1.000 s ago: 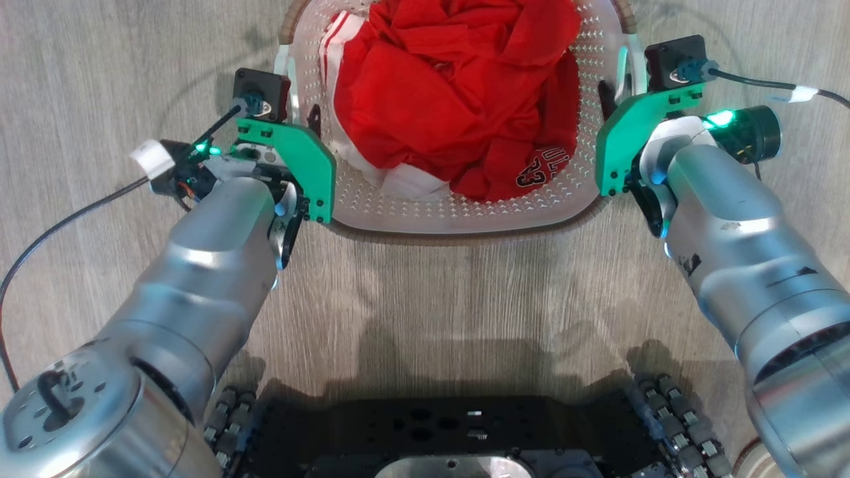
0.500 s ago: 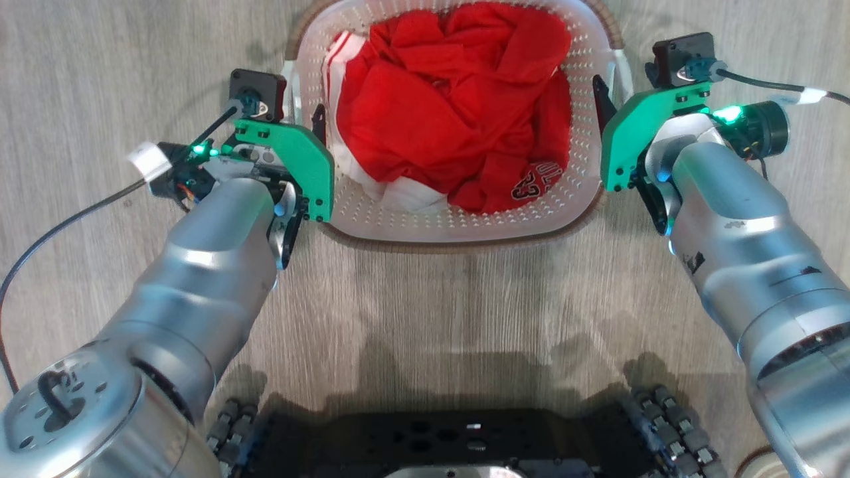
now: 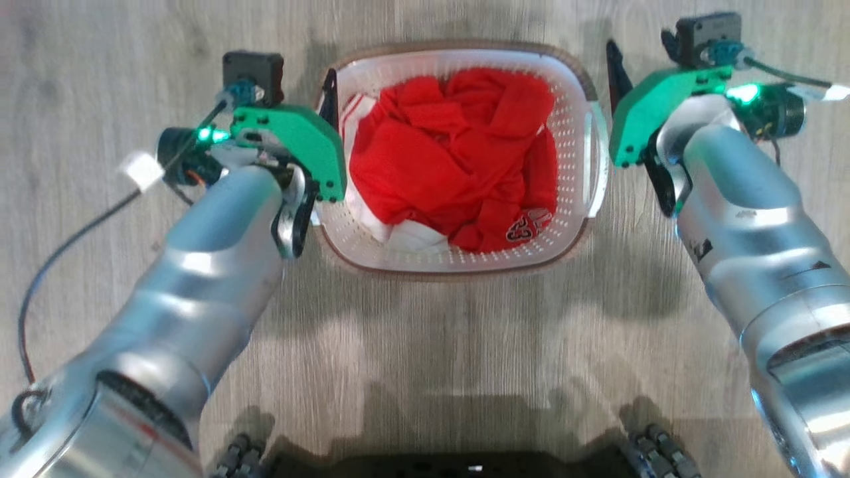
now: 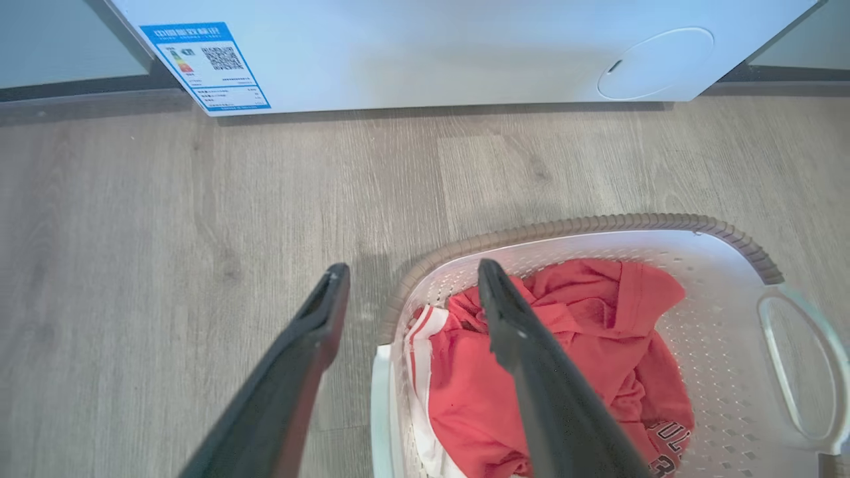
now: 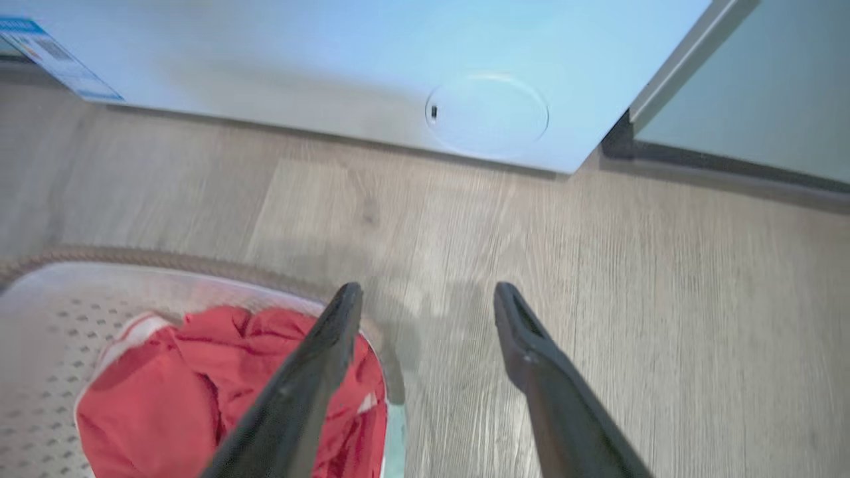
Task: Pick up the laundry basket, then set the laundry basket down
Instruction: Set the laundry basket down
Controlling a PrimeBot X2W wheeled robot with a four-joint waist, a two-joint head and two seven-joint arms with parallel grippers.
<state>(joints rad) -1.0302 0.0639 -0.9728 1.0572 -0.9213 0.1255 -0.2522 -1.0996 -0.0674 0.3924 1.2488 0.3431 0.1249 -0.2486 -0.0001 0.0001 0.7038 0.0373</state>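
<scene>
A white perforated laundry basket with a brown woven-look rim stands on the grey wood-grain floor in the upper centre of the head view, between the robot's two silver arms. A crumpled red garment with white striped trim lies heaped inside, and a dark printed patch shows near its lower right fold.

In the left wrist view, the left tool is spread wide. One dark finger lies over bare floor at the left. The other lies over the red cloth. Whether either finger touches the plastic cannot be told.

In the right wrist view, the right tool is also spread and holds nothing. Its left finger overlaps the basket's edge at the lower left of the frame, and its right finger lies over open floor.

From the head camera, this tool sits just beside the basket's white right handle, at the upper right of the frame.

A white washing machine fills the top of both wrist views, well behind the basket. It carries a blue-bordered label at its left corner and a round cover at its right.
</scene>
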